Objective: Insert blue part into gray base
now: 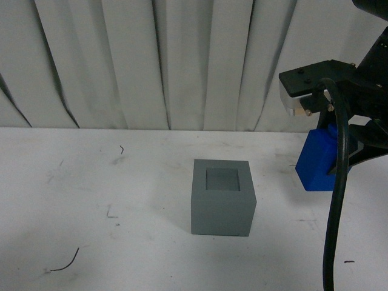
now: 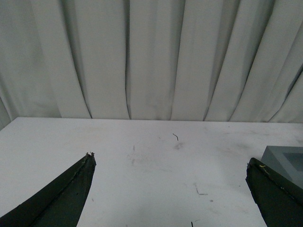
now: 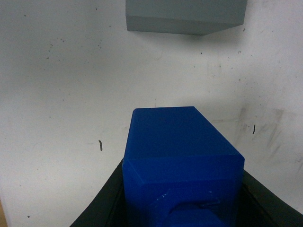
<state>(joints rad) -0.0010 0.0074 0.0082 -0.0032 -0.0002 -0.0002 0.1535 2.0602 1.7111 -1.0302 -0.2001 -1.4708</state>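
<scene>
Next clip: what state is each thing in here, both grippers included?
gray base: upright on the table, recess facing up and empty.
blue part: held to the right of the gray base, not inserted.
right gripper: shut on the blue part.
left gripper: open, holding nothing.

The right arm (image 1: 364, 85) is reaching in at the right edge of the front view, its gripper (image 1: 333, 159) clamping the blue part (image 1: 315, 162) between dark fingers (image 3: 105, 210). It seems to be holding the block raised, though the angle is making that hard to judge. The left gripper (image 2: 170, 161) is hovering high, its jaws spread wide and gripping nothing.
</scene>
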